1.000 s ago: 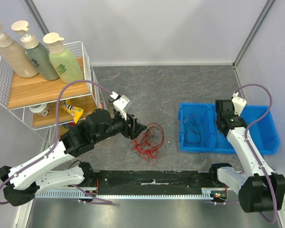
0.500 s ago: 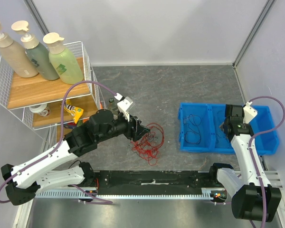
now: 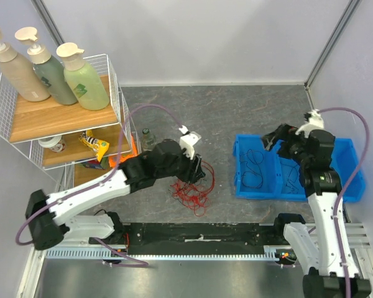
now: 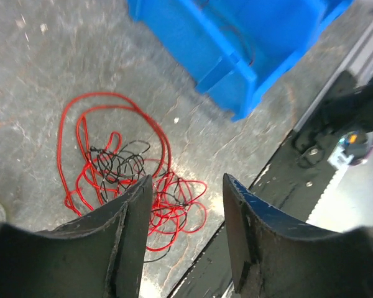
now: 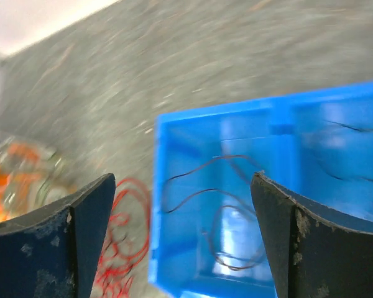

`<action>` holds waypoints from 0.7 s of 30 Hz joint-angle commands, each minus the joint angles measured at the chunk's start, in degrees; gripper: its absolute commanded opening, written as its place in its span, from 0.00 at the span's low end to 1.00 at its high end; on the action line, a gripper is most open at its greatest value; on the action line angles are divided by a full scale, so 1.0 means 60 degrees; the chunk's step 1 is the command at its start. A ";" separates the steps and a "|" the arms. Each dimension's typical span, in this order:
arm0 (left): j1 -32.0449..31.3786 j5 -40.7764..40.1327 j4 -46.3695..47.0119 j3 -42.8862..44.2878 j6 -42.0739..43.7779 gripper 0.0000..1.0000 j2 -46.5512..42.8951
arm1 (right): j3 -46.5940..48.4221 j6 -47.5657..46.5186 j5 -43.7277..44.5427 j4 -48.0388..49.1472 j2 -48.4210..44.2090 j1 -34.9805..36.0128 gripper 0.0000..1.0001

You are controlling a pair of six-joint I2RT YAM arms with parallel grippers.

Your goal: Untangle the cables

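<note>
The cables [image 3: 193, 186] lie as a loose tangle of red and black wires on the grey table, also seen in the left wrist view [image 4: 121, 171]. My left gripper [image 3: 197, 169] hovers over the tangle's far edge. It [image 4: 186, 186] is open, with nothing between its fingers. Two separate black cables [image 3: 256, 167] [image 3: 292, 177] lie in a blue bin [image 3: 238, 186]. My right gripper [image 3: 276, 141] hangs above the bin's far left part. In its blurred wrist view it [image 5: 181, 186] is wide open and empty, with one black cable [image 5: 227, 211] below.
A wire shelf [image 3: 6, 105] with three pump bottles [image 3: 81, 77] and small packets stands at the left. A small dark object [image 3: 146, 133] sits near the shelf. A black rail [image 3: 199, 233] runs along the near table edge, close to the tangle.
My right gripper went from shut to wide open, rose out of the bin and swung left. My left arm reached right and now stands over the tangle, its jaws slightly narrower.
</note>
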 commanded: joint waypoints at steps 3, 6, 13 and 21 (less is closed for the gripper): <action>-0.0465 -0.1135 -0.0414 0.0295 -0.0069 0.56 0.1890 | 0.0397 -0.1233 -0.1766 0.0976 0.0734 0.3258 0.97; -0.0846 -0.2808 -0.0736 0.0500 -0.0304 0.65 0.2404 | 0.0545 -0.1132 -0.1364 0.1019 0.1347 0.4930 0.96; -0.0861 -0.3282 -0.0547 0.0705 -0.0802 0.63 0.3312 | 0.0208 -0.0722 0.1521 0.1093 0.1409 0.7017 0.96; -0.0818 -0.3484 0.0553 0.0485 -0.0657 0.61 0.3460 | 0.0061 -0.0488 0.3645 0.0362 -0.0187 0.7017 0.97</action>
